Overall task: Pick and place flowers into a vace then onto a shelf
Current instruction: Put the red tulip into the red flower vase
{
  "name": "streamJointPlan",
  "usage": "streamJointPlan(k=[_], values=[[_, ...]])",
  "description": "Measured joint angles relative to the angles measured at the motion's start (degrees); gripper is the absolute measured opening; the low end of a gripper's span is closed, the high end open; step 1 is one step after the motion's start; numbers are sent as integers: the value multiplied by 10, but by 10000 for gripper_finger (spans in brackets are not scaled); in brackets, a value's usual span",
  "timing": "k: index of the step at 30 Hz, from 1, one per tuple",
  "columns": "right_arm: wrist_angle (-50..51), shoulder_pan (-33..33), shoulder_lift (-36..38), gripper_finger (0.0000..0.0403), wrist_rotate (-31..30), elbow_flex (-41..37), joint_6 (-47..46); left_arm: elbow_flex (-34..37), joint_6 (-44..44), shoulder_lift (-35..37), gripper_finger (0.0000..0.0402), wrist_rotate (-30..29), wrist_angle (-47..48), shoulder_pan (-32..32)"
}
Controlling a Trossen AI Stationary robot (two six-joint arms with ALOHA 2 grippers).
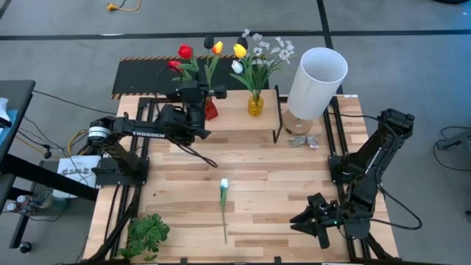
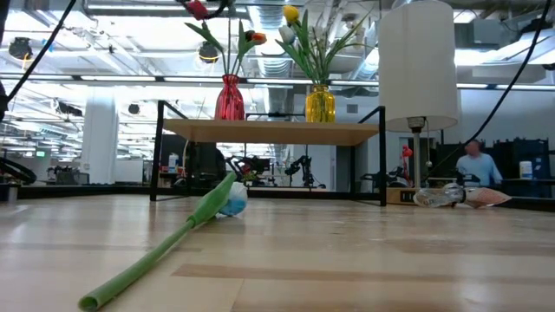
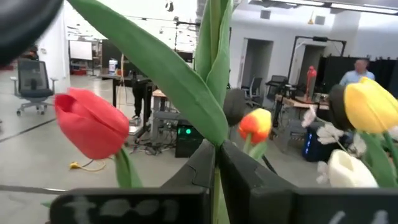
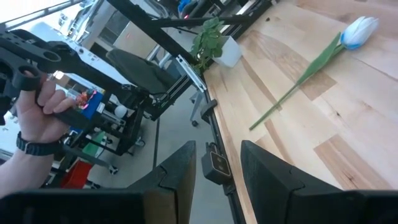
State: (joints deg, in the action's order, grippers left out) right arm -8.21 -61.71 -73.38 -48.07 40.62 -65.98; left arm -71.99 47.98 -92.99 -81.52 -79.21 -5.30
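Observation:
A red vase (image 1: 211, 110) and a yellow vase (image 1: 255, 104) stand on the light-wood shelf (image 1: 239, 121) at the table's far side. Both hold flowers: red (image 1: 185, 51) and orange (image 1: 218, 48) tulips, and yellow (image 1: 240, 51) and white ones with small white blossoms. My left gripper (image 1: 215, 93) is over the red vase, shut on a green stem (image 3: 211, 93). One white tulip (image 1: 224, 197) lies flat on the table's middle. My right gripper (image 1: 302, 221) waits open at the near right with nothing between its fingers. My left gripper pinches a leafy green stem (image 3: 216, 146) between its two fingers, which reach in about level. Stem and long leaves rise upright above the fingers. The head of this flower is out of the wrist view, and the lower end is hidden by the gripper.
A tall white lamp (image 1: 316, 81) stands at the shelf's right end, with a crumpled wrapper (image 1: 302, 140) at its foot. A leafy sprig (image 1: 147, 234) sits at the near left corner. A black striped panel (image 1: 147, 77) lies behind the shelf. A person's hand (image 4: 37, 115) shows beyond the table.

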Motion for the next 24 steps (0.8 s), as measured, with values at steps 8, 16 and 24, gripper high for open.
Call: streamJointPlan(k=[8,16,24], values=[[0,0,0,118,0,0,0,0,-126,0,0,0,150,-9],[0,0,0,118,0,0,0,0,-168,0,0,-13,221,-16],[-1,0,0,118,0,0,0,0,-173,0,0,-53,230,-16]])
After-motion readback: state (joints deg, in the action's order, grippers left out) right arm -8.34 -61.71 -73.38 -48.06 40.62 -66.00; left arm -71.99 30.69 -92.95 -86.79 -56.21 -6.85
